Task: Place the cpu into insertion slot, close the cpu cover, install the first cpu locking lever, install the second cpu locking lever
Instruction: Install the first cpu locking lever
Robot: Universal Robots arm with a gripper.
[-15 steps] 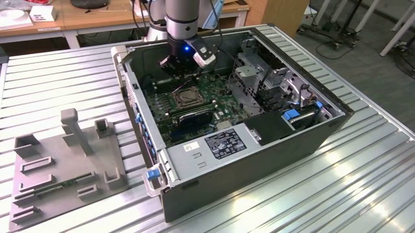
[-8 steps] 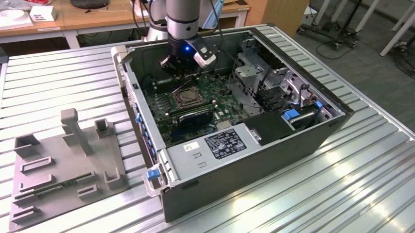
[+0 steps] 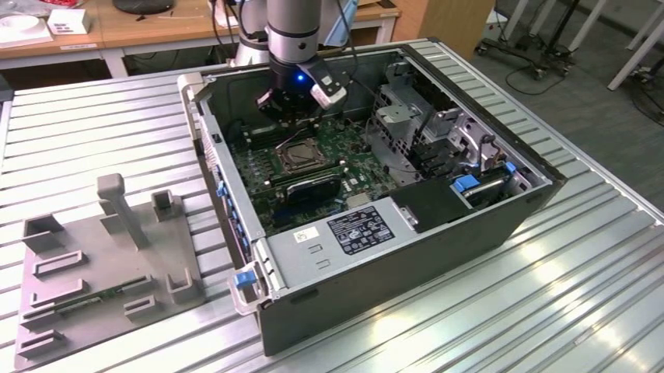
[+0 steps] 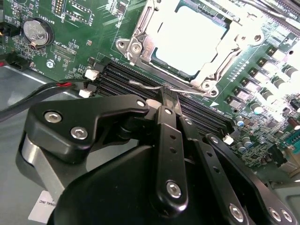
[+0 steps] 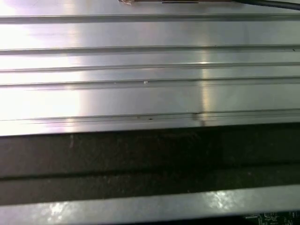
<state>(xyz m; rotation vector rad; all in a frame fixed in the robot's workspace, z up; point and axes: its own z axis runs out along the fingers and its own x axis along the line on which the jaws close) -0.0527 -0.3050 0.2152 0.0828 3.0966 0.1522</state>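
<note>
In the exterior view, a grey tray (image 3: 104, 272) with upright posts lay on the slatted metal table (image 3: 93, 124) at the exterior view's left. An open computer case (image 3: 415, 264) lay just to its right, with the green circuit board (image 3: 347, 144) exposed inside.

The arm reached down into the far part of the case. The gripper (image 3: 294, 126) hung low over the board, just beyond the insertion slot (image 3: 295, 158).

In the second wrist view, the cpu (image 4: 187, 40) sat in the slot, its silvery top showing through the cut-out of the cpu cover (image 4: 143, 30). The cover lay flat over it.

A thin wire lever (image 4: 145, 86) ran along the slot's edge, between the slot and the long black memory slots (image 4: 117, 77). The gripper (image 4: 171, 96) had its fingers drawn together, with the tips at this lever. A coin battery (image 4: 37, 32) sat on the board, well apart from the slot.

A metal drive cage (image 3: 400, 116) stood in the case to the exterior view's right of the slot.
</note>
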